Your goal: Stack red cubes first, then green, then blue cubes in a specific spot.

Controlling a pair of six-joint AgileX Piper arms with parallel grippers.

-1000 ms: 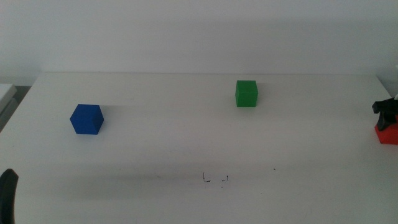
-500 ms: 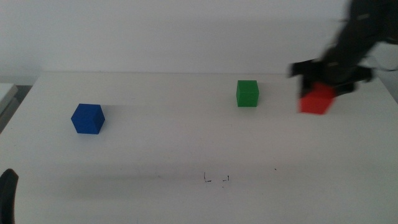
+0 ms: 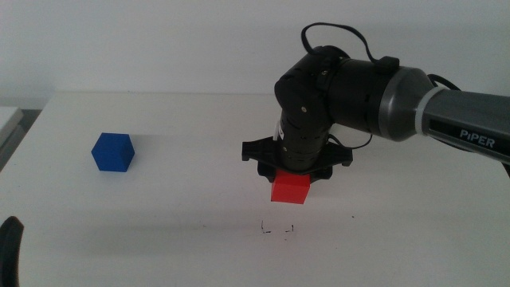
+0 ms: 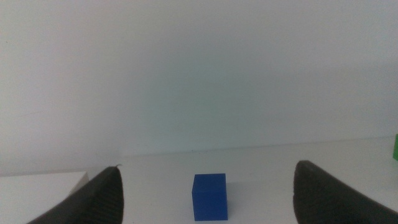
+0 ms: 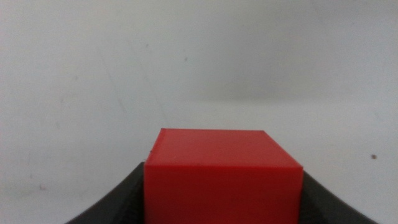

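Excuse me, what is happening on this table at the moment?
The right gripper holds the red cube just above the table, close to the pen-drawn corner marks at the front. The blue cube sits alone on the left side. The left gripper waits open near the front left edge, facing the blue cube. The arm hides the green cube in the middle view.

The right gripper [image 3: 290, 185] points down mid-table, jaws clamped, while the left gripper [image 4: 205, 196] waits at the near left edge, jaws spread.
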